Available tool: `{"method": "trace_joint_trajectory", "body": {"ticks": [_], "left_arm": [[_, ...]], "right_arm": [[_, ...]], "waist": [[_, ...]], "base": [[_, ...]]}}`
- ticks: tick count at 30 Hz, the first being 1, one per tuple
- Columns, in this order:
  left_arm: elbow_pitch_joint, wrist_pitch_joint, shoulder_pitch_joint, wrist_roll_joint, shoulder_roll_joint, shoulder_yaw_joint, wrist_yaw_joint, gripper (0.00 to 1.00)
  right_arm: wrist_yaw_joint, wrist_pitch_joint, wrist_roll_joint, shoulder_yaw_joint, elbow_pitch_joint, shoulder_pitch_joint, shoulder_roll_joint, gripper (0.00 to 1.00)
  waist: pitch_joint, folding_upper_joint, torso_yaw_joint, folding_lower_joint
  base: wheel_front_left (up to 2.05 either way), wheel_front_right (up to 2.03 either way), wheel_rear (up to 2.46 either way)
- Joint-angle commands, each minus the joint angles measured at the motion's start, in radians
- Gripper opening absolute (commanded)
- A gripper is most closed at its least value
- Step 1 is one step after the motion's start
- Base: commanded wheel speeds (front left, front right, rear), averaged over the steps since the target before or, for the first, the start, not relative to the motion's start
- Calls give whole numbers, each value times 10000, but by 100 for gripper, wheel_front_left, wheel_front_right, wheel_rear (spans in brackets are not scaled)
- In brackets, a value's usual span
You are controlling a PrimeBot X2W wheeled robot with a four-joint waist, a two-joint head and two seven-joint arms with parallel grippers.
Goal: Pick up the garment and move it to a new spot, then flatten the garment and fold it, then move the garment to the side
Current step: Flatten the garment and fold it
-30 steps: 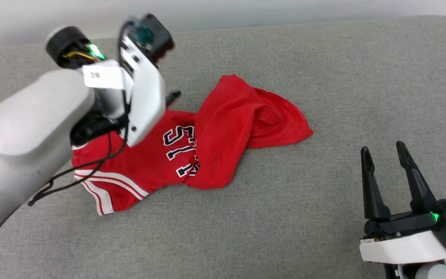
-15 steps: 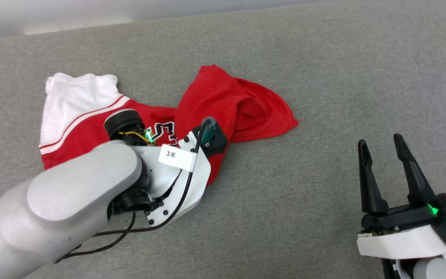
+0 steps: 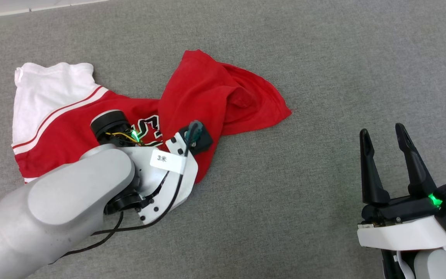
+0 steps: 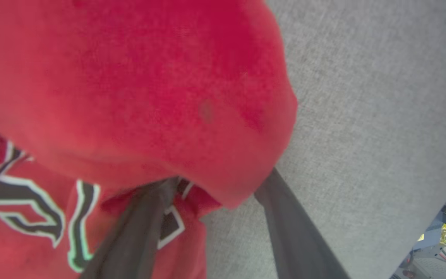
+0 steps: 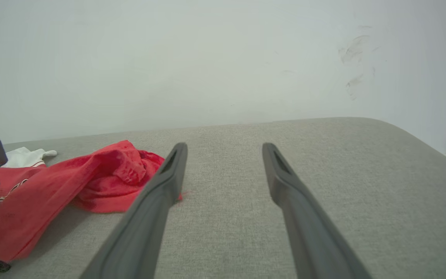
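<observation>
- The left gripper (image 4: pixel 225 182) is directly on the garment (image 3: pixel 207 93). Its two fingers stand apart and one thick red fold (image 4: pixel 192 97) sits between them and over their tips.
- The finger on the gripper's left rests on the lettered layer (image 4: pixel 33 205). The other finger rests on the bare grey fabric surface (image 3: pixel 323 58), just beside the edge of the fold. I judge that closing would pinch this fold, but the cloth is not clamped now.
- The garment lies crumpled on the surface, not lifted. From the left gripper it spreads forward and to both sides. Its long axis runs across the gripper, from the white sleeve (image 3: pixel 48 89) far on its left to a red corner on its right.
- The right gripper (image 3: pixel 381 130) has its fingers wide apart and holds nothing. The garment lies ahead of it and to its left, well apart from it. So the left arm is clearly the nearer one for the pick-up.
- Hidden: both fingertips of the left gripper go under the fold, so how many layers are between them I cannot tell.
- In the head view the left wrist and forearm cover the gripper and most of the lettering.
- The second sleeve and the collar are lost inside the folds. The left wrist view is blurred so close to the cloth.
</observation>
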State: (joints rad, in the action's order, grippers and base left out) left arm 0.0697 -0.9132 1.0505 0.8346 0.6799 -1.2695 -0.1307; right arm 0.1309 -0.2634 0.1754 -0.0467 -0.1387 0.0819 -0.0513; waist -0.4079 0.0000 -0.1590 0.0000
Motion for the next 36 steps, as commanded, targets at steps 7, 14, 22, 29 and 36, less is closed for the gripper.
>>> {"method": "trace_joint_trajectory", "body": {"ticks": [7, 14, 22, 29, 36], "left_arm": [[-358, 1319, 405, 700, -315, -118, 15, 0], [-1384, 2583, 1443, 1344, -955, -115, 15, 0], [-552, 4038, 2868, 1718, -2115, -115, 16, 0], [1376, 3667, 2360, 493, -2383, -118, 16, 0], [2861, 3173, 1205, -471, -2059, -144, 14, 0]], "right_arm": [[-3, -19, 17, 125, 126, -114, 21, 100], [-3, -19, -8, 117, 120, -233, 21, 100], [-3, -19, 142, 110, 33, -100, 23, 100], [-3, -19, 382, 76, 10, 87, 23, 100], [-3, -19, 551, -19, -1, 393, 23, 100]], "waist": [[451, 0, 161, 0], [917, 0, 132, 0], [522, 0, -455, 0], [-166, 0, -1004, 0], [-619, 0, -1288, 0]], "base": [[0, 0, 0], [0, 0, 0], [0, 0, 0], [0, 0, 0], [0, 0, 0]]}}
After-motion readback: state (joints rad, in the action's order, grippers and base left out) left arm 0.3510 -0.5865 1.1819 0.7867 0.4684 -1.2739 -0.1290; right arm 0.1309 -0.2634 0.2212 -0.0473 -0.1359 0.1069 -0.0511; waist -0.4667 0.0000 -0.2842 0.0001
